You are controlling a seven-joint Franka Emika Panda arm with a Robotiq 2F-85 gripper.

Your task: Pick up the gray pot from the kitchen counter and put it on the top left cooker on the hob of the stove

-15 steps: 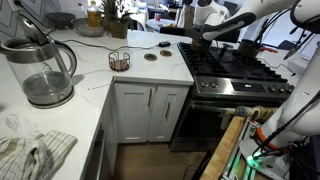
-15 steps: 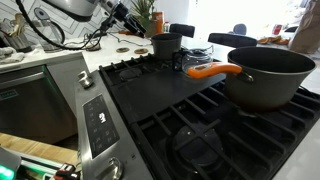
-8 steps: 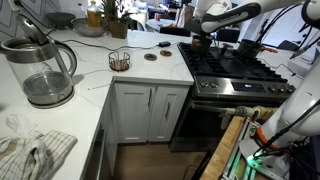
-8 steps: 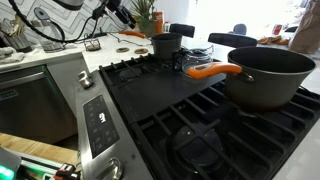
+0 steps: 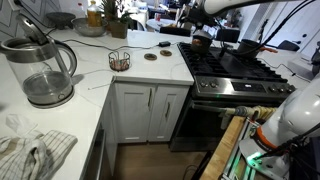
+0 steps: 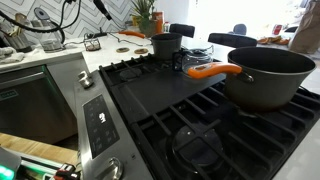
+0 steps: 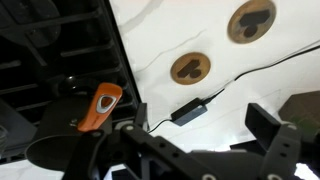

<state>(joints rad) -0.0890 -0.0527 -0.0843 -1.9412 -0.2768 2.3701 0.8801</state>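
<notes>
The gray pot (image 6: 165,45) is seen set on the top left cooker (image 6: 150,62), orange handle toward the worktop (image 5: 150,70), while the fingers (image 7: 272,130) are held open, empty and raised clear toward the worktop side.

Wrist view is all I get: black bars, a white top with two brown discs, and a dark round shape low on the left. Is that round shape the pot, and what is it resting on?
Observer: Yes. The pot stands upright on the far burner of the hob, on the side next to the counter.
Operator: Is anything else on the hob?
Observer: A large pan with an orange handle sits nearer that camera.
Operator: What else is on the counter?
Observer: A glass kettle and a small wire stand stand there.
</notes>
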